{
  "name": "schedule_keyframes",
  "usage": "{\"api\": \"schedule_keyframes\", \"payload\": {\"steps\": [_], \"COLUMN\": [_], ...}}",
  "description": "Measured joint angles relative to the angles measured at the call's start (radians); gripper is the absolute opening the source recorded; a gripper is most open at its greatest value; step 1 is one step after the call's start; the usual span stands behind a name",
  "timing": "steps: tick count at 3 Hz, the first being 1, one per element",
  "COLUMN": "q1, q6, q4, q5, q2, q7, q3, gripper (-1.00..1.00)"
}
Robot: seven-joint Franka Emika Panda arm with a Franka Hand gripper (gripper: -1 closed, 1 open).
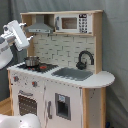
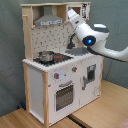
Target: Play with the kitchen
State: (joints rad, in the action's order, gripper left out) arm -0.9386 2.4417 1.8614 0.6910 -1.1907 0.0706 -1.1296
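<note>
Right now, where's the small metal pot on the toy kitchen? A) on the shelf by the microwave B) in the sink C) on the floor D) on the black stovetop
D: the pot sits on the black stovetop under the hood, to the first exterior view's left of the grey sink; the second exterior view shows it there as well.
</note>
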Motion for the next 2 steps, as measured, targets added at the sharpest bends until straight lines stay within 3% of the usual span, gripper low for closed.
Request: {"api": "schedule_keyframes", "payload": {"steps": [1,2], "q1": [0.033,0.091], "q6": [0.039,0.064], "q4": [0.022,0.039], "q5": [0.000,0.000], "q2": [-0.060,-0.089], "q7": [-0.063,-0.135], "q3": [-0.041,-0.044], "gripper": [1.00,1.00]}}
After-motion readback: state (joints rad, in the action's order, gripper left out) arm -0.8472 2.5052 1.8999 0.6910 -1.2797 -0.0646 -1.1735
